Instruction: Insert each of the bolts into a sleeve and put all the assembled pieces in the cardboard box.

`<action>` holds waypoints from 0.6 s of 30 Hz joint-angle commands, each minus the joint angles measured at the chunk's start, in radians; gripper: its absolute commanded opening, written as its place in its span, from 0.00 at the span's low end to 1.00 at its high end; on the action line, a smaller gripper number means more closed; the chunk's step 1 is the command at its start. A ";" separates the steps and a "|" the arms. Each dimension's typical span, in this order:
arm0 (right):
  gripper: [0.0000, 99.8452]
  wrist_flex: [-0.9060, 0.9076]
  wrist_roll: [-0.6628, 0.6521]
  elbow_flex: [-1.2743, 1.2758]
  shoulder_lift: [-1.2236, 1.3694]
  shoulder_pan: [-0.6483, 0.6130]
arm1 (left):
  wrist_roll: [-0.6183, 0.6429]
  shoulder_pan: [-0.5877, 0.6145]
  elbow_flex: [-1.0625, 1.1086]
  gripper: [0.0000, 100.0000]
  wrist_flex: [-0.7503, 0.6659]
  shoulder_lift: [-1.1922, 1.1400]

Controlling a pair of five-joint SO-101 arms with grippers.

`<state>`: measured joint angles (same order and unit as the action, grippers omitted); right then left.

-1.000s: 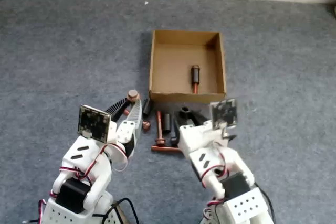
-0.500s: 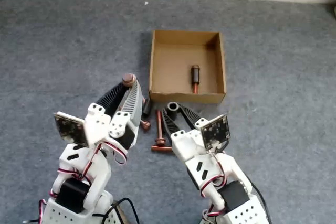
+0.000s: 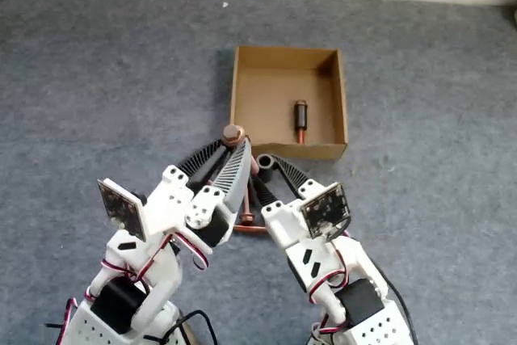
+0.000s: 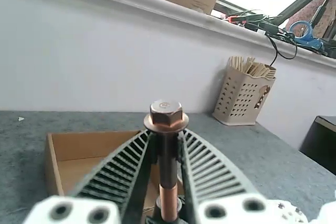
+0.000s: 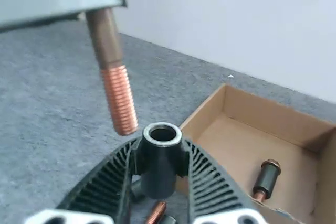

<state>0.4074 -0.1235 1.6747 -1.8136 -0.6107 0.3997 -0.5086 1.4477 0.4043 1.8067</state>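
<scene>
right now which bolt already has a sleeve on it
The assembled bolt in the cardboard box: a sleeve covers its head end. The held bolt in the left gripper has none, nor has the loose bolt on the carpet.

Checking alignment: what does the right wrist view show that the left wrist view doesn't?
Right wrist view: the sleeve in the right gripper, the bolt's threaded end beside its open mouth, not in it, and an assembled piece in the cardboard box. Left wrist view: the bolt's hex head above the left gripper, a slotted holder by the wall. Both: the bolt's shank, the box.
</scene>
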 commanded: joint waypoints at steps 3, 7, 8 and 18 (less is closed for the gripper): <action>0.00 -0.033 -0.038 0.105 -0.016 -0.042 | 0.012 -0.015 -0.018 0.00 -0.035 -0.001; 0.00 -0.033 -0.049 0.105 -0.018 -0.074 | 0.012 -0.013 -0.005 0.00 -0.037 -0.002; 0.00 -0.033 -0.072 0.105 -0.019 -0.074 | 0.012 -0.015 0.001 0.00 -0.037 -0.002; 0.00 -0.033 -0.118 0.105 -0.022 -0.067 | -0.118 -0.012 0.079 0.00 -0.037 0.008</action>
<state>0.4074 -0.2309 1.6747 -1.8151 -0.6767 0.3368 -0.5132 1.5167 0.3905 1.8082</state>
